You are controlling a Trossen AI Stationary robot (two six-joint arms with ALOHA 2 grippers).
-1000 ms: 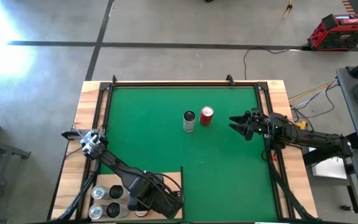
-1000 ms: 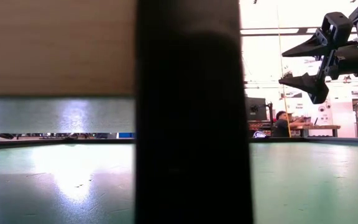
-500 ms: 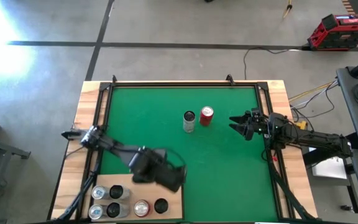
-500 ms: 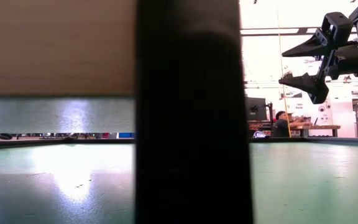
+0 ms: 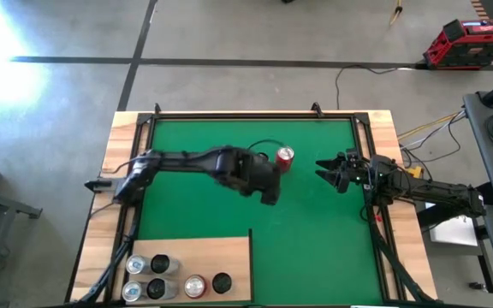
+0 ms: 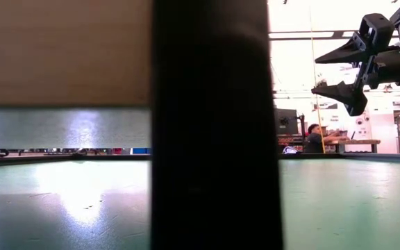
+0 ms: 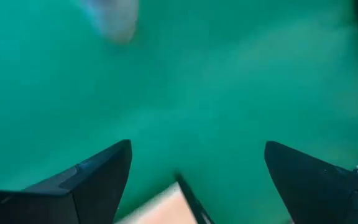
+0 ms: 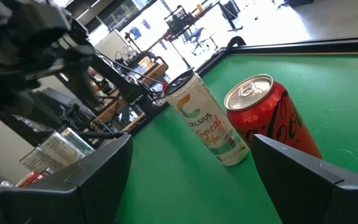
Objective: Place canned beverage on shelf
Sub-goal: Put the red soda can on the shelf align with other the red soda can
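red can: the short red aluminium cola can (image 5: 285, 159) stands upright on the green felt surface (image 5: 315, 231), toward the far middle; the right wrist view shows its silver top and pull tab.
white can: the tall slim white drink can (image 8: 207, 127) stands upright just beside the red one; from above the left arm covers it.
how they handle: judged stiff, smooth and rather slippery round walls that dent if squeezed hard; weight depends on whether they are full, which cannot be told. the slim one should tip more easily.
where to hold: probably across the mid-body from the side, fingers on opposite walls, below the rim.
shelf: the flat pale light-wood rectangular panel (image 5: 229, 253) lies at the near left corner of the surface, well apart from the two standing cans.
on the shelf: six cans (image 5: 175, 283) already stand along its near edge and in the far half at the left, two silver-topped, three dark-topped and one red-sided among them; the rest of the far half of the panel is bare.
left claw: the left claw (image 5: 268, 190) reaches over the middle of the surface, just beside the two cans, spread wide and pinching nothing; its wrist view shows green felt, a corner of wood and a blurred pale can.
right claw: the right claw (image 5: 326, 171) hangs near the right rim, fingers spread, pointing at the cans and empty.
in the way: the two cans stand close together, so a finger entering between them could knock the neighbour. the right claw is near on the right side.
low view: a dark post (image 6: 210, 125) blocks most of it.
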